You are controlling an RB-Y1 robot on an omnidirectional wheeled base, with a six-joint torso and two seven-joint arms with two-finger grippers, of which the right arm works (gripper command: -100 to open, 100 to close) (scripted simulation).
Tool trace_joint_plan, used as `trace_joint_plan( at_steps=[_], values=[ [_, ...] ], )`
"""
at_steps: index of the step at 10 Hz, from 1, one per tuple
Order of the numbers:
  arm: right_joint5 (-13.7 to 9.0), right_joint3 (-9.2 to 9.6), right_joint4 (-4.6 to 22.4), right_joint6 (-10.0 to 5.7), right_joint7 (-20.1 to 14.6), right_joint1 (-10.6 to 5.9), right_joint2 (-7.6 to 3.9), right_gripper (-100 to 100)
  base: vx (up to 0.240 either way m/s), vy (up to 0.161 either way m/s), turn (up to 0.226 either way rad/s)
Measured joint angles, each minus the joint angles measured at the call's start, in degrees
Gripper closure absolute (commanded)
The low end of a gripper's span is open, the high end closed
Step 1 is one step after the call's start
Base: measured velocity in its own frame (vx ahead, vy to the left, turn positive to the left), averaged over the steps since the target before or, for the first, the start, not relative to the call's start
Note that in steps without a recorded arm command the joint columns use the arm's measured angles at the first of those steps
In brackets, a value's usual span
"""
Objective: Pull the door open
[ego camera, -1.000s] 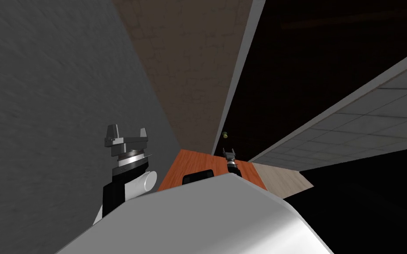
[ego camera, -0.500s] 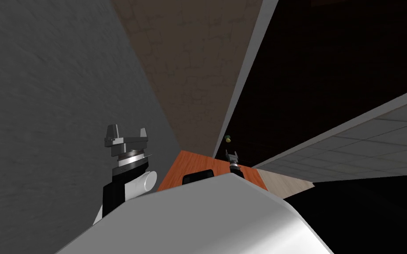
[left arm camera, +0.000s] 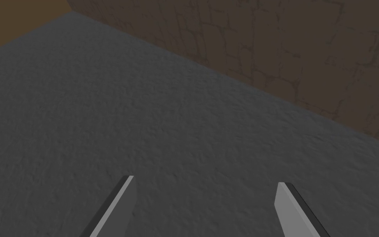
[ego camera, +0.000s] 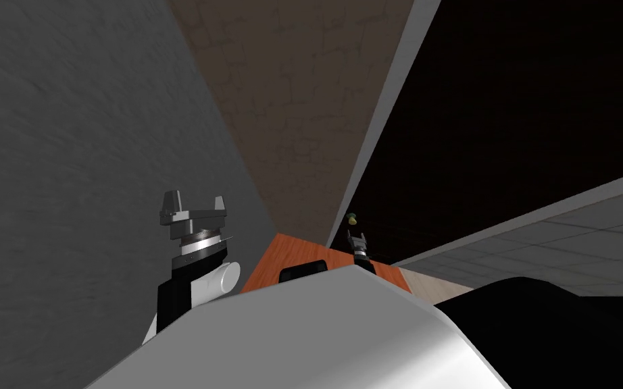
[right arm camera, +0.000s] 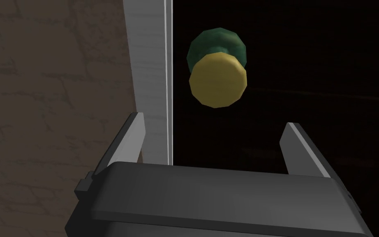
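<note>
Rough grey wall (ego camera: 67,169) on the L, meeting a brown stone wall (ego camera: 290,101) at a corner; mortar lines faint, light dim overall. At the foot of both, orange-brown floor (ego camera: 283,251), then a pale wood patch (ego camera: 438,280) to the R. Far R, a grey tiled surface (ego camera: 594,229); wall or floor, can't tell. Below it a black area (ego camera: 560,338). L wrist view: grey wall & stone wall join, w/ a plain brown plane (left arm camera: 12,20) past the corner.

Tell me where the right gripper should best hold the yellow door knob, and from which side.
Probably the yellow knob by its round rim, approached head-on: its flat face looks straight at the right gripper, whose open fingers stand wider than it. Close one finger on each side.
</note>
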Motion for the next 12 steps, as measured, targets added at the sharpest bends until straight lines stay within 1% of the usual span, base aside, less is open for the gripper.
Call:
trace_joint_plan(
  at_steps=[2, 3, 5, 6, 8, 11, 12],
  values=[
    [-0.4, -0.52, 1.4, -0.21, -1.1, -0.5, -0.66, -100, 0.206, -0.094, 0.082],
    [-0.5, -0.68, 3.0, -0.53, -1.9, -1.16, -1.05, -100, 0.212, -0.058, 0.069],
    [-0.8, -1.09, 3.8, -0.85, -2.9, -1.14, -1.62, -100, 0.127, -0.039, 0.028],
    [-0.9, -1.13, 3.8, -0.84, -3.0, -1.17, -1.66, 100, -0.007, -0.002, -0.025],
    [-0.9, -1.27, 3.8, -0.86, -2.9, -1.15, -1.79, 100, -0.027, 0.004, 0.005],
    [-0.9, -1.12, 3.9, -0.69, -2.9, -1.05, -1.68, 100, -0.008, 0.003, -0.001],
    [-0.9, -1.11, 3.9, -0.67, -2.9, -1.04, -1.67, 100, -0.117, -0.017, 0.081]
  ],
)
